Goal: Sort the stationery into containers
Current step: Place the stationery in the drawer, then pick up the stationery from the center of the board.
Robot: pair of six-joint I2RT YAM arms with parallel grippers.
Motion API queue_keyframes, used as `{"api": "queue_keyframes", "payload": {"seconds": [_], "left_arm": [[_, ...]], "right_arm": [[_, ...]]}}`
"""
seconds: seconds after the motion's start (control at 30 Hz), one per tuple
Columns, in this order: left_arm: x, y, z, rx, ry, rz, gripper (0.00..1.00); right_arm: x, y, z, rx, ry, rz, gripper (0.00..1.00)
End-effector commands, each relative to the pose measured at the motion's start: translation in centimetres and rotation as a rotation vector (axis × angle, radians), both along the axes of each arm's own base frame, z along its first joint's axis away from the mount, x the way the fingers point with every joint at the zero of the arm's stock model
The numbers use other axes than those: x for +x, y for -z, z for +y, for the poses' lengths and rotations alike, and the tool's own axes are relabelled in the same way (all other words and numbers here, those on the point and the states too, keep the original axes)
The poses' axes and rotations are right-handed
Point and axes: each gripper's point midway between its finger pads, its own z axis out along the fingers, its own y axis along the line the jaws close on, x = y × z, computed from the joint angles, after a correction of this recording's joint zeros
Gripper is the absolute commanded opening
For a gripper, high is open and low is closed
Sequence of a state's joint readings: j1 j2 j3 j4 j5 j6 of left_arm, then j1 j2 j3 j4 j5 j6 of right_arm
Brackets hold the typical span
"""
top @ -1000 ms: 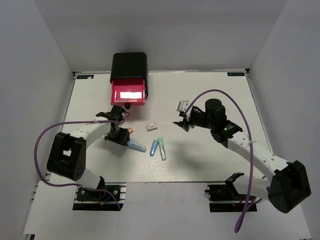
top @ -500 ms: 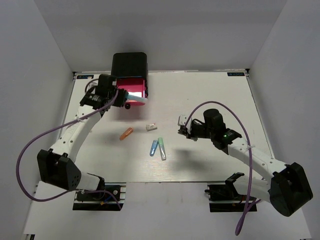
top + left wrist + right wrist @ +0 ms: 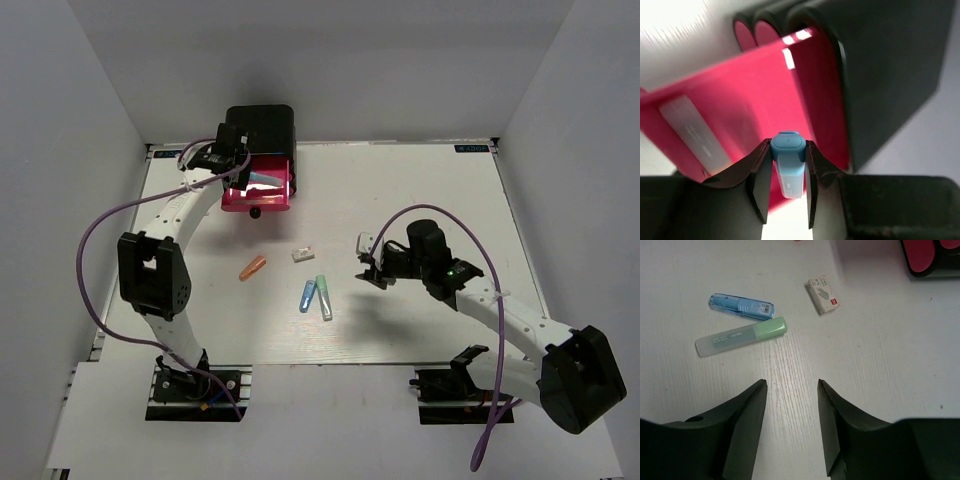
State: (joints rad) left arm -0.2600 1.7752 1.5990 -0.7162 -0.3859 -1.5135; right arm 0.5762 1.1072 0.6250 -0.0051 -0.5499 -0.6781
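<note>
Left gripper point(image 3: 786, 150) pinches a light-blue capsule point(image 3: 789, 175) over the open pink drawer point(image 3: 272, 201) of the black box point(image 3: 258, 128) at the table's far edge. Mid-table lie an orange capsule point(image 3: 252, 267), blue capsule point(image 3: 741, 306), green-capped capsule point(image 3: 740, 336) and white block point(image 3: 823, 295). Right gripper point(image 3: 791, 385) hovers nearby, fingers spread.

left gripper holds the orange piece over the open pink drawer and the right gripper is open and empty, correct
Not quite: the left gripper holds the light blue piece over the open drawer, as the left wrist view shows; the orange piece lies on the table. The right gripper is open and empty.
</note>
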Motion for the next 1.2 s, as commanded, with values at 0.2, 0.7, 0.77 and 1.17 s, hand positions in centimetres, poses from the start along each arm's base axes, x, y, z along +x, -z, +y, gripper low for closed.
{"api": "queue_keyframes", "payload": {"seconds": [0.2, 0.7, 0.77, 1.17], "left_arm": [[0.9, -3.7, 1.5, 0.075, -0.006, -0.05, 0.75], [-9.2, -11.9, 1.9, 0.388, 0.401, -0.357, 0.84], [-12.0, -10.9, 2.9, 0.446, 0.434, -0.358, 0.87], [-18.3, -5.5, 4.3, 0.486, 0.514, -0.275, 0.9]], "right_arm": [[-0.4, 2.7, 1.5, -0.072, -0.047, 0.132, 0.66], [-1.6, 5.2, 7.6, -0.135, 0.082, 0.613, 0.68], [-1.3, 5.6, 8.6, -0.125, 0.191, 0.698, 0.68], [-0.2, 11.1, 8.9, -0.259, 0.455, 0.656, 0.67]]}}
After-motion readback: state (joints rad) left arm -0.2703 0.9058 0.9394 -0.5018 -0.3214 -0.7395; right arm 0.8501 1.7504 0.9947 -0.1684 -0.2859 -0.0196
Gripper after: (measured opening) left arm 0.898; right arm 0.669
